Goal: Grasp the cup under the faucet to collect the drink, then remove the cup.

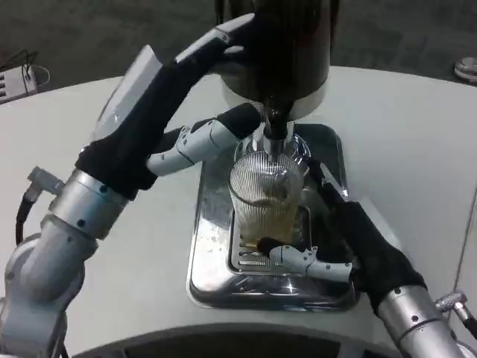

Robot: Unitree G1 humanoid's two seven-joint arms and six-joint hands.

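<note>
Under the faucet point(274, 123), the right hand point(335, 246) has its open fingers around the ribbed cup point(264, 198) over the tray point(212, 246); the left hand point(186, 112) has fingers spread.

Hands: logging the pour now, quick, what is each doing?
Left hand: on the dark drink dispenser; grip cannot be told.
Right hand: open around the ribbed clear plastic cup.

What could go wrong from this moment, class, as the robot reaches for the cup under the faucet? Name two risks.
1. The ribbed clear cup already holds amber drink; the right hand is still open around it, so a tilt while lifting it off the metal drip tray might spill it.
2. The faucet hangs just above the rim, with the left hand beside it; lifting straight up could knock either.
</note>
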